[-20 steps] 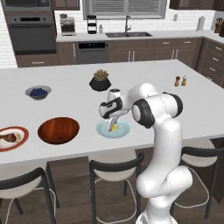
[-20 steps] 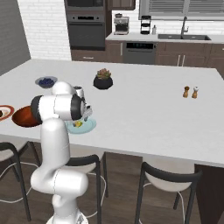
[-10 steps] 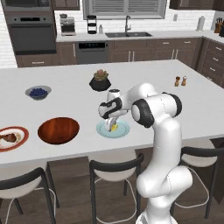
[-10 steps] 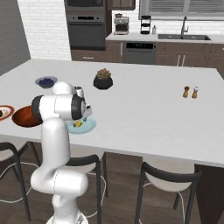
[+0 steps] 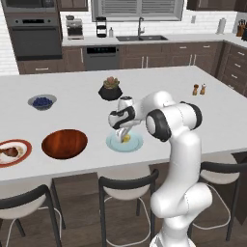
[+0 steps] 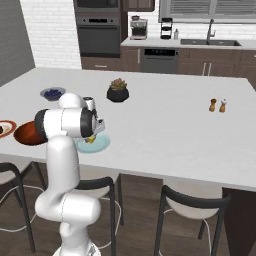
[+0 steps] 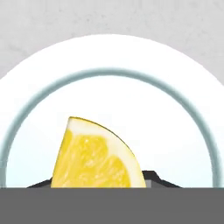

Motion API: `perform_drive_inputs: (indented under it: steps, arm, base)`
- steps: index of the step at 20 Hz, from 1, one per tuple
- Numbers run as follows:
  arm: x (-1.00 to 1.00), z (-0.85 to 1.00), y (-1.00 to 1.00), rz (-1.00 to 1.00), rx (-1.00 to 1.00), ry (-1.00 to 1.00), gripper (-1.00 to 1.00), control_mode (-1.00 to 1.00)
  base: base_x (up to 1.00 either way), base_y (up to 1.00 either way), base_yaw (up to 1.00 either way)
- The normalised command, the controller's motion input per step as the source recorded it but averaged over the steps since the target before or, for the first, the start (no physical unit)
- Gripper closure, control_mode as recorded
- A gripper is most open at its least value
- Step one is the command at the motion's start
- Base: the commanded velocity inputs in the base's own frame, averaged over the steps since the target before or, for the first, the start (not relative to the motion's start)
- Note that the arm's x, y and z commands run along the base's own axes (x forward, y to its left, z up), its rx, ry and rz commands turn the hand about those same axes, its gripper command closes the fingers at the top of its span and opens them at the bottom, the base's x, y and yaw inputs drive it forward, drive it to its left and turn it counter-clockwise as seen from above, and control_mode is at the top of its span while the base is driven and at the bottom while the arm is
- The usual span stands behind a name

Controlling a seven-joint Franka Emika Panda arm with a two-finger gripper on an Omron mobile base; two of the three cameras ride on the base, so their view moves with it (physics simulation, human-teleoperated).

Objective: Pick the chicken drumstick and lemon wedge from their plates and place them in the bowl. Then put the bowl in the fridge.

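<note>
The yellow lemon wedge (image 7: 94, 157) is held just above the pale light-blue plate (image 7: 109, 74). My gripper (image 7: 96, 183) is down over it, and a dark fingertip (image 7: 151, 176) presses against each side of the wedge, so the jaws are shut on it. From the base I see the gripper (image 5: 123, 135) low over that plate (image 5: 136, 144), with the wedge (image 5: 127, 139) at its tips. The dark wooden bowl (image 5: 64, 143) stands left of the plate. Further left the chicken drumstick (image 5: 8, 152) rests on the red-rimmed plate (image 5: 21, 157). The fridge is out of view.
A grey bowl of blueberries (image 5: 42, 101) and a black pot with a plant (image 5: 110, 89) stand further back on the white island. Two shakers (image 5: 198, 89) are at the far right. Dark stools (image 5: 126, 185) line the near edge.
The fingers have closed in from wide open onto the lemon wedge. The arm has risen slightly with the wedge, and the plate stays where it was.
</note>
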Motion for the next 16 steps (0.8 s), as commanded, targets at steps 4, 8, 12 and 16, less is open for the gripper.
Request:
perform_drive_inputs:
  steps: [4,8,12,16]
  arm:
    - [-0.27,0.84,-0.16,-0.16,0.07,0.0,1.0,-1.0]
    - [-0.55,0.88,-0.32,-0.23,0.07,0.0,1.0,-1.0]
    - [-0.82,0.46,-0.38,-0.35,0.01,0.03,1.0,-1.0]
    - [-0.98,0.31,-0.34,-0.39,0.0,0.0,1.0,-1.0]
  base:
    - [0.0,0.0,0.0]
    - [0.0,0.0,0.0]
    - [0.0,0.0,0.0]
    - [0.0,0.0,0.0]
